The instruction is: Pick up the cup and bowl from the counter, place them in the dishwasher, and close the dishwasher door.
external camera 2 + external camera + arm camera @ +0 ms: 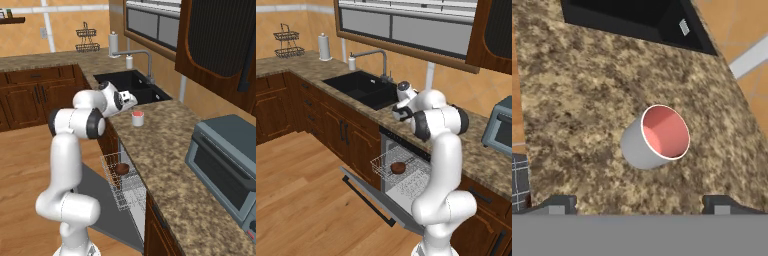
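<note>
The cup stands upright on the bench, its red inside facing up at me, near the front edge and just past the corner of the black sink. In the right base view the cup sits on the granite between the sink and the toaster oven, which is well apart from it. My gripper hovers above the cup with its fingertips spread wide, open and holding nothing; the cup lies below and ahead of them, untouched. The bowl already rests in the white wire rack, which is pulled out of the dishwasher over the dishwasher door. That door hangs fully open, below the bench's front edge.
</note>
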